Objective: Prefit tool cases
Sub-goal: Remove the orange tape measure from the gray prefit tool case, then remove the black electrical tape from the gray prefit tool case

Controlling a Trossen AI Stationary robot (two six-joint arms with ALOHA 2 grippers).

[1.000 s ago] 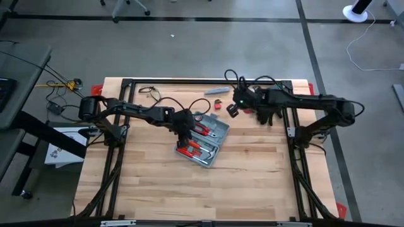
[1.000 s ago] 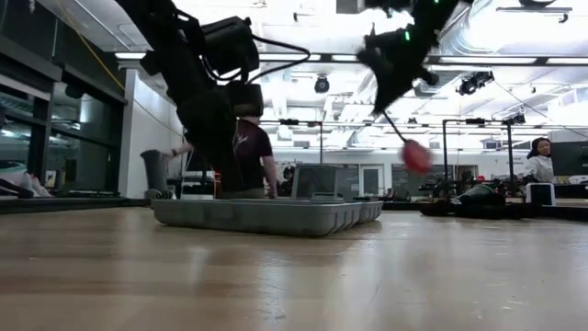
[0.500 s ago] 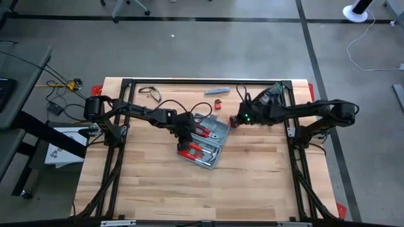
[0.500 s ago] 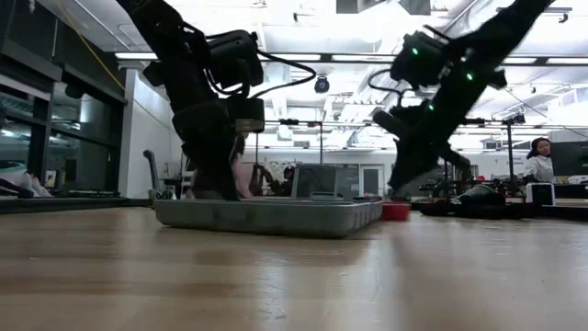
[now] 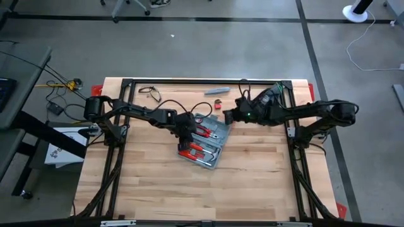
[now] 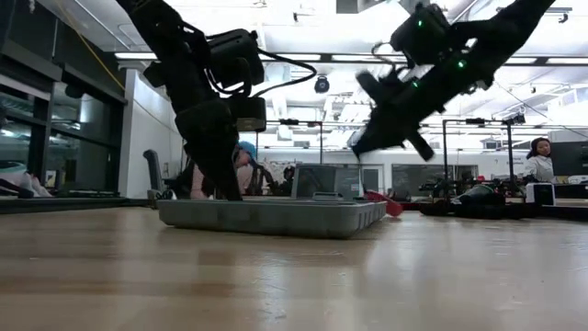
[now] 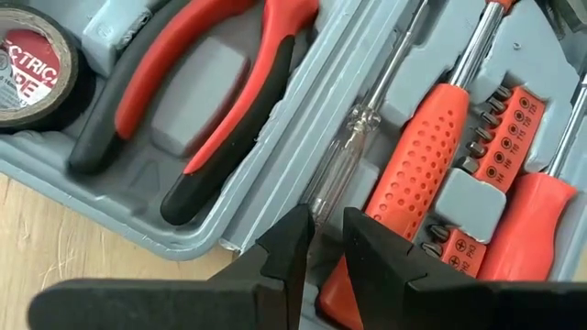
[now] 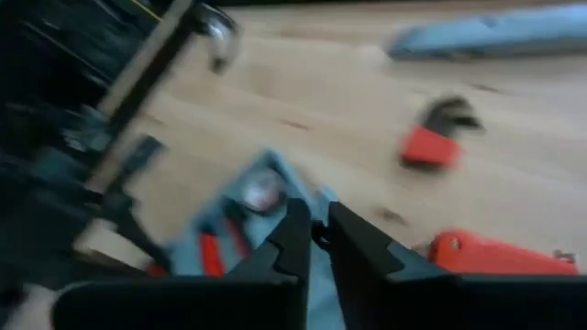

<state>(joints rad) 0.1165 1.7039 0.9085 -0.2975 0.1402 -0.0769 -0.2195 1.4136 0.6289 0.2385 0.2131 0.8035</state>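
The grey tool case lies open and flat on the wooden table, with red-handled tools, pliers and a tape roll in its recesses. My left gripper points steeply down into the case and is shut on a clear-handled screwdriver. My right gripper hovers just off the case's far right corner, its fingers a narrow gap apart with nothing between them. A red tool lies on the table beside it, against the case's side. My left gripper pinches the butt end of the screwdriver's clear handle between its two fingers, coming steeply from above. The screwdriver lies flat in its groove along the case's middle ridge, its shaft running away from the fingers.
A slim grey bar and a small red-and-black piece lie on the table behind the case. A black cable loop sits at the far left. People show in the room beyond. Bare wood lies toward the near edge.
My right gripper has come down from high above the table toward the case's far right corner, rolling and tipping as it came. The red tool that hung from it a second ago now lies on the table beside the case.
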